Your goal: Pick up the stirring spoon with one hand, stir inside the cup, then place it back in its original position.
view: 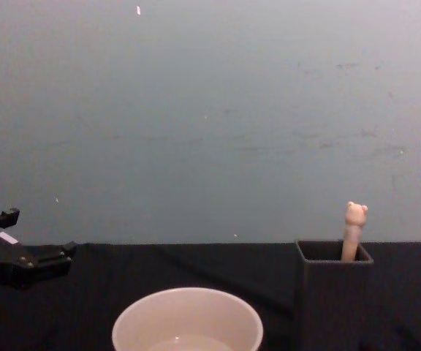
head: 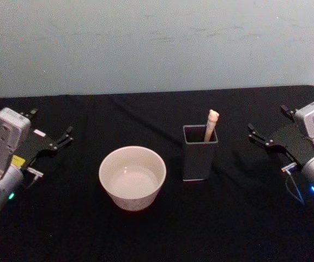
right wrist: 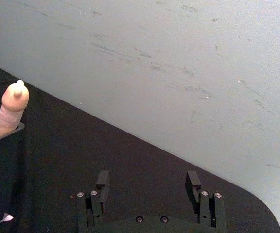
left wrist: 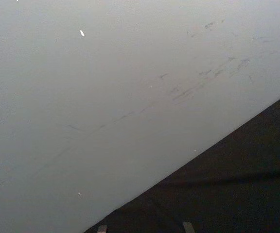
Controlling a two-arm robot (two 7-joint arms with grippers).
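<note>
The light was soft, even and rather dim. The pale wall [head: 157, 43] showed no hot spot or glare, though in the chest view it darkened a little toward its left side. The black tablecloth [head: 91, 229] swallowed nearly all shadow, and none could be made out beneath the cup [head: 132, 177] or the dark grey holder [head: 200, 155]. A faint sheen lay on the cup's floor, so the light perhaps came from overhead. In the right wrist view the holder's wall nearly merged with the cloth. In the left wrist view a darker band crossed the cloth.
</note>
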